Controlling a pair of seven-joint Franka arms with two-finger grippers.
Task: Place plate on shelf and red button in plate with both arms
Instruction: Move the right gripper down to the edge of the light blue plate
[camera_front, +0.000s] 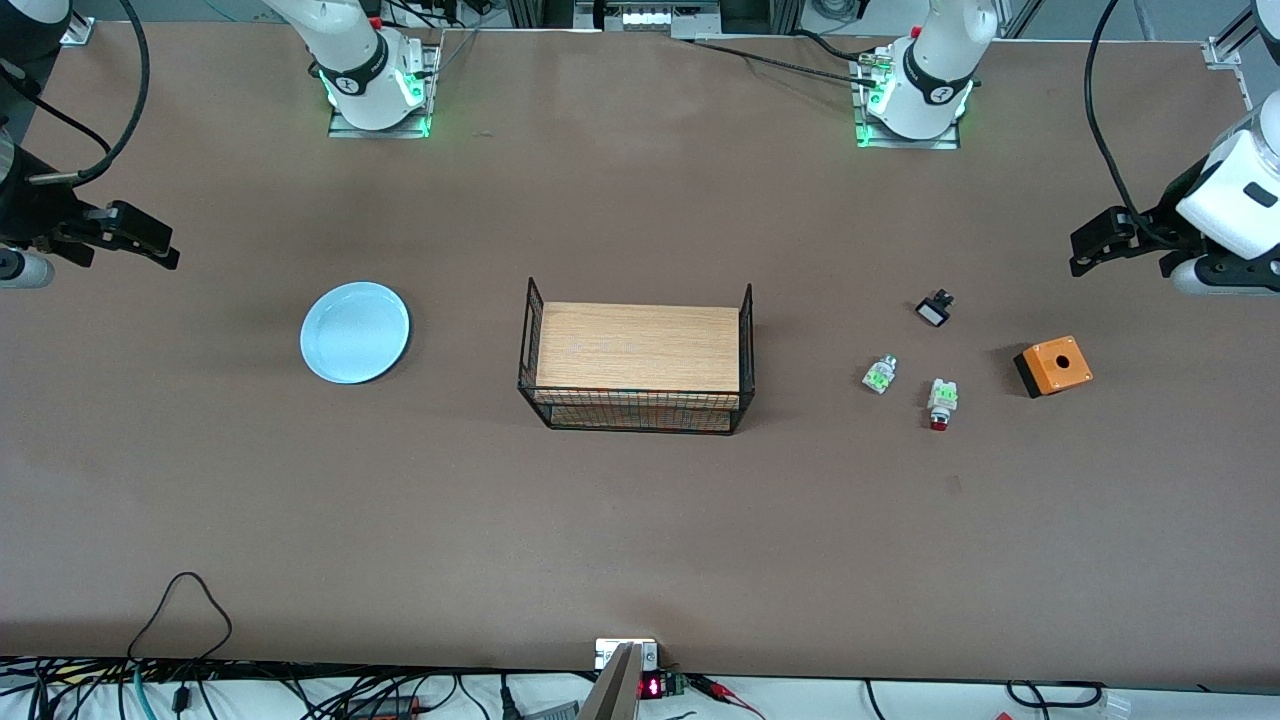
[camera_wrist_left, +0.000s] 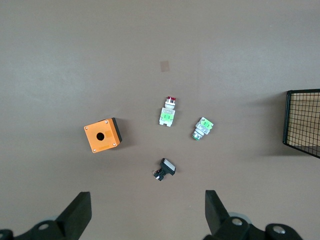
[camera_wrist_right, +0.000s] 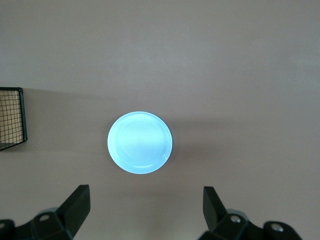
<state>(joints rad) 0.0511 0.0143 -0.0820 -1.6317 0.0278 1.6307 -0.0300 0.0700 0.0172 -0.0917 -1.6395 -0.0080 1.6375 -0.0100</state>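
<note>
The pale blue plate (camera_front: 355, 332) lies flat on the brown table toward the right arm's end; it also shows in the right wrist view (camera_wrist_right: 140, 142). The red button (camera_front: 941, 404), white with a green middle and a red cap, lies on its side toward the left arm's end; it also shows in the left wrist view (camera_wrist_left: 168, 112). My right gripper (camera_front: 150, 240) (camera_wrist_right: 145, 195) is open and empty, up in the air beside the plate. My left gripper (camera_front: 1090, 248) (camera_wrist_left: 148, 200) is open and empty, up over the table beside the button parts.
A black wire basket (camera_front: 637, 360) with a wooden top stands mid-table. Beside the red button lie a white-green part (camera_front: 879, 375), a black-and-white part (camera_front: 934, 309) and an orange box (camera_front: 1053, 366) with a hole in its top. Cables run along the near edge.
</note>
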